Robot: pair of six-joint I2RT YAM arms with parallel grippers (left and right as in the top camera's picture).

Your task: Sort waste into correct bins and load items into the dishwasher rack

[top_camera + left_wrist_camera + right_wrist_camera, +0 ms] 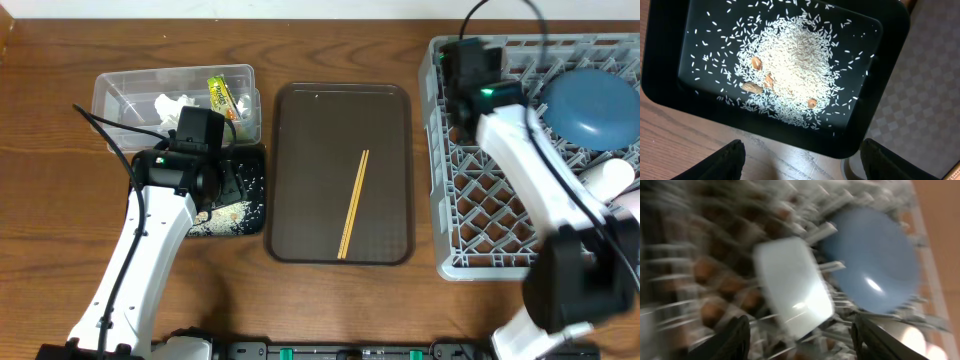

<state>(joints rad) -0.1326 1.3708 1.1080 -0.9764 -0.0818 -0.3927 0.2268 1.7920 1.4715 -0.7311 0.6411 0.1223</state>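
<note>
Right side of desk [330,40]: dishwasher rack [490,215], grey, biggest item, runs off frame edge. Centre: brown tray [300,150], near rack's left side w/ a gap between. Far left, back: clear tub [115,90]; black tray [252,160] sits just in front of it, L arm over both. In rack, back-right: blue round dish [595,105], dome up; plate or bowl, can't tell. White cup [610,178] on its side just in front of dish. Pinkish cup [632,207] beside it at frame edge, mostly cut off. R gripper [800,340] is above rack's back-left part per overhead; fingers wide apart, nothing between them. R wrist view is heavily blurred but shows white cup and dish side by side among pegs. L gripper [802,160] looks straight down on black tray, fingers spread wide, empty. Chopsticks [353,203] lie together on brown tray, diagonal, right of its centre. Tissue [172,108] is crumpled in clear tub. Wrapper [220,95], yellow-green, is in same tub, to tissue's right. Rice [800,60] is heaped mid black tray w/ loose grains scattered toward walls. Few brown nut-like bits [756,63] lie on heap's edge.
</note>
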